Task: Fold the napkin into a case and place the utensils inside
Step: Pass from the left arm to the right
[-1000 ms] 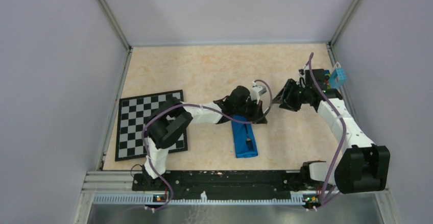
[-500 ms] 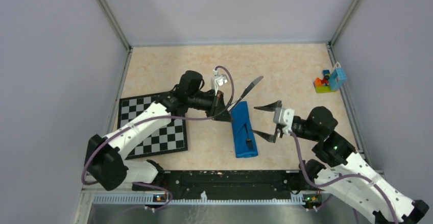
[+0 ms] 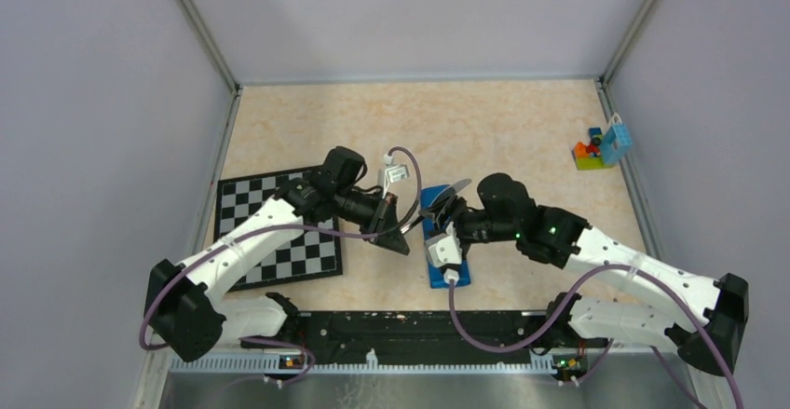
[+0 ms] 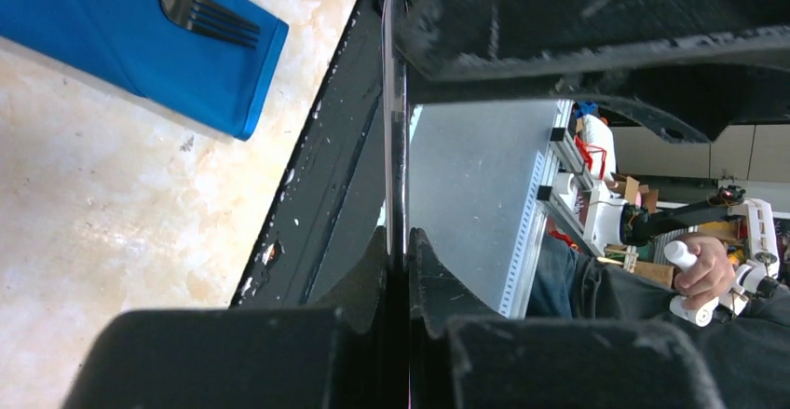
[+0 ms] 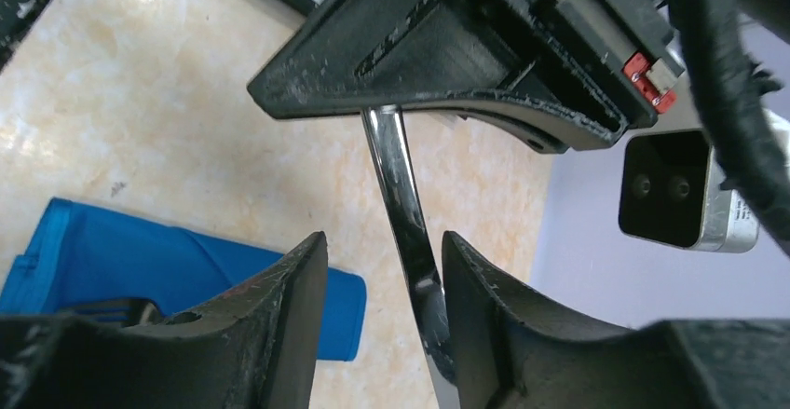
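Beige marbled table [image 3: 522,120], boxed in by grey walls [image 3: 419,18] on three sides, so not much slack at the edges. Chessboard [image 3: 270,232] sits close to the left rail. Blocks [image 3: 596,148] are tucked against the right rail, right beside the small blue bag. Both arms crowd the middle near the front edge, right over the case [image 3: 454,277]. It lies flat, long side running front to back, and the metal fork [image 4: 191,8] has its tines resting on the cloth near one end. Left claw [image 3: 399,237] is clenched on the knife [image 5: 405,204], holding it up off the table. Right claw [image 5: 384,238] has its fingers spread either side of the knife with a gap showing, so it's released, not gripping. Widest bare stretch of tabletop runs from the arms to the far wall.
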`<action>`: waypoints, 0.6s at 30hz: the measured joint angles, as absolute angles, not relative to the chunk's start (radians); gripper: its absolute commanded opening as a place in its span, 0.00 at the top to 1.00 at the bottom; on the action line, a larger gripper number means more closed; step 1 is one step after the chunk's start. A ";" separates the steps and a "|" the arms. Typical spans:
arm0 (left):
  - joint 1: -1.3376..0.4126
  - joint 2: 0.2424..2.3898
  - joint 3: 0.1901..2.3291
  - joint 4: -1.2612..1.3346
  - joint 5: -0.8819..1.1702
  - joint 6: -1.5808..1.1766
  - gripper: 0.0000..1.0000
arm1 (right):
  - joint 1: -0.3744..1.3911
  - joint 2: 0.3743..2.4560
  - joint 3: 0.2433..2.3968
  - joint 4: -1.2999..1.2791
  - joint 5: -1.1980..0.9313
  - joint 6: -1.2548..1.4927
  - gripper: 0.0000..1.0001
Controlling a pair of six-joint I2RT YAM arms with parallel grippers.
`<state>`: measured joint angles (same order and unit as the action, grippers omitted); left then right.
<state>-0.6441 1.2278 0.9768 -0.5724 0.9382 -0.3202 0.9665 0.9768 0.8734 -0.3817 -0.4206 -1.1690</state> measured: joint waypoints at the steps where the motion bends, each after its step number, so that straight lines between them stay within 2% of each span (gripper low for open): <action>1: -0.644 1.223 0.973 -0.582 0.939 -0.317 1.00 | 0.966 0.989 0.879 -0.390 -0.414 -1.190 0.60; 10: -0.644 1.205 0.970 -0.639 0.942 -0.299 1.00 | 0.966 1.008 0.879 -0.391 -0.393 -1.258 0.66; 14: -0.644 1.205 0.970 -0.653 0.941 -0.297 1.00 | 0.966 1.015 0.880 -0.386 -0.393 -1.262 0.75; 18: -0.644 1.205 0.970 -0.660 0.941 -0.297 1.00 | 0.966 1.027 0.886 -0.378 -0.389 -1.264 0.76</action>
<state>-0.6441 1.2049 0.9699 -0.6598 0.9405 -0.2966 0.9665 1.0267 0.8860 -0.3779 -0.3893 -1.2640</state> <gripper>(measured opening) 0.052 0.247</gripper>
